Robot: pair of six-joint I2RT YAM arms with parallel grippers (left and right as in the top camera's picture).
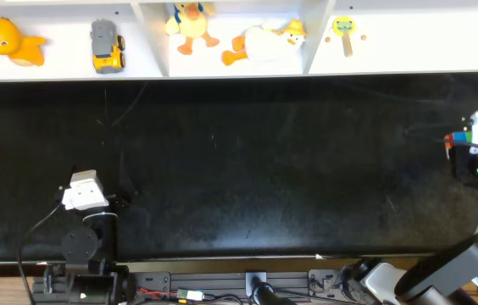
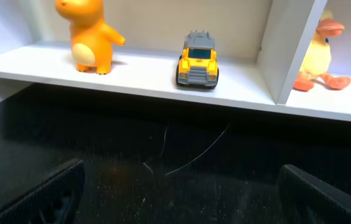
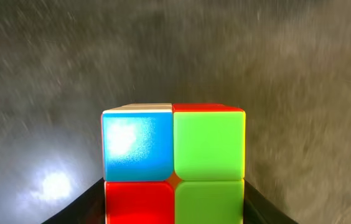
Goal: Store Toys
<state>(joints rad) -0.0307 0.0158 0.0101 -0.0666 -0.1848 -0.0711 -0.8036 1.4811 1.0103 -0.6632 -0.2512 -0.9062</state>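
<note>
Control: Table (image 1: 247, 169) and shelf (image 1: 239, 68) first, then the toy. Where is it?

Operator: Shelf runs along the table's far edge. My right gripper (image 1: 461, 146) is at the table's right end, jaws clamped on the colour cube (image 3: 174, 162).

Control: Which way from there?

Operator: Far and left, I judge. The shelf's right compartment (image 1: 400, 42) lies nearest. The cube is square, with no long axis to mind. My left gripper (image 2: 182, 196) sits near left, jaws apart and empty, well away from the cube.
</note>
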